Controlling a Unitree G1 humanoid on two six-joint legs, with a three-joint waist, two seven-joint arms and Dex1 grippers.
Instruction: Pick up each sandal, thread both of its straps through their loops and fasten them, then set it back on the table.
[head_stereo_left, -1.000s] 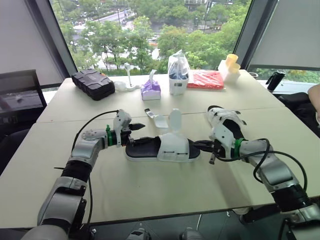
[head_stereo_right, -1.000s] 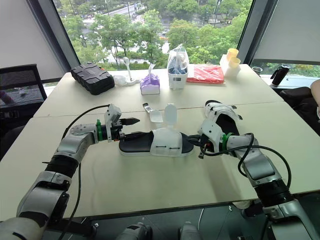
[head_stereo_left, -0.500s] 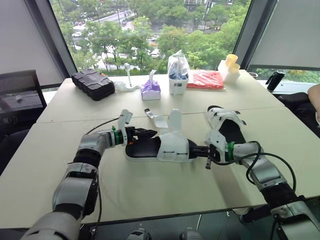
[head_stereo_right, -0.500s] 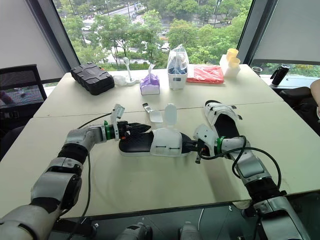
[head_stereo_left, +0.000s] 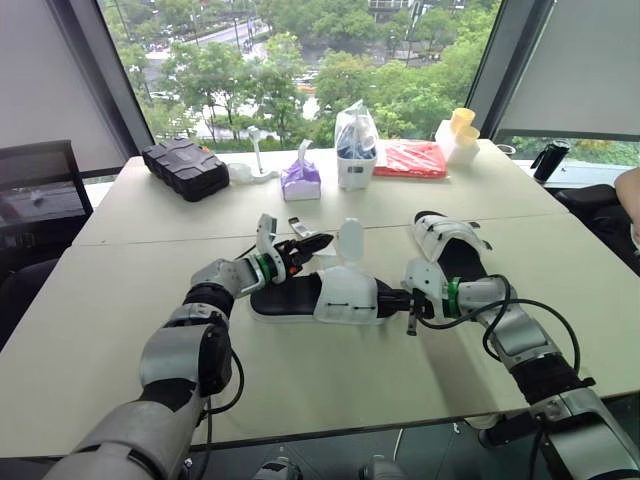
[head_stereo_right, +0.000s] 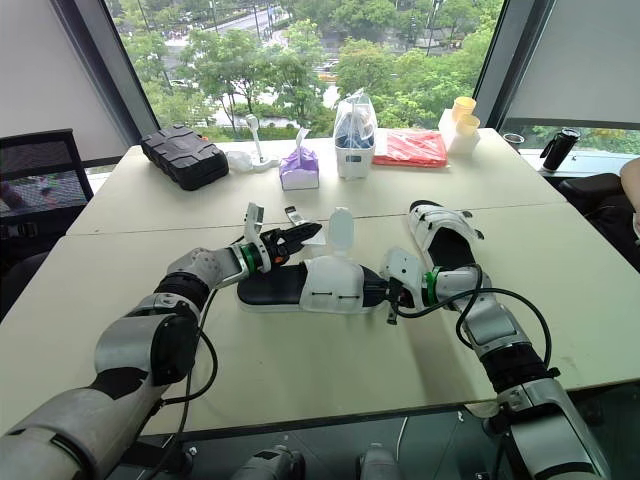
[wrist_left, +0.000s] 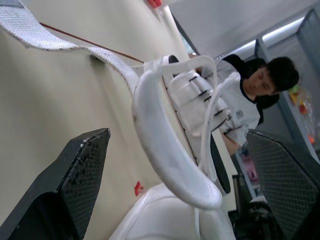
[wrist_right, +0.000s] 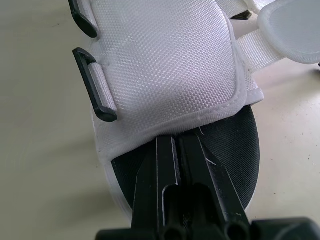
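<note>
A sandal (head_stereo_left: 322, 298) with a black sole and white upper lies in the middle of the table (head_stereo_left: 300, 380). One white strap (head_stereo_left: 350, 238) stands up from it and another strap (head_stereo_left: 312, 237) lies flat on the table behind. My left gripper (head_stereo_left: 305, 247) is open by the far side of the sandal, and in the left wrist view its fingers (wrist_left: 75, 185) stand wide on either side of the raised strap (wrist_left: 165, 150). My right gripper (wrist_right: 179, 141) is shut on the toe end of the black sole (wrist_right: 235, 150). A second sandal (head_stereo_left: 452, 245) lies to the right.
Along the far edge sit a black case (head_stereo_left: 186, 167), a purple tissue box (head_stereo_left: 301, 179), a white bag (head_stereo_left: 357, 148), a red packet (head_stereo_left: 411, 158) and yellow cups (head_stereo_left: 460, 124). A person (wrist_left: 260, 85) sits beyond the table on the right.
My left gripper has moved from the sandal's heel forward and right to the straps. My right gripper has slid left and closed on the toe end.
</note>
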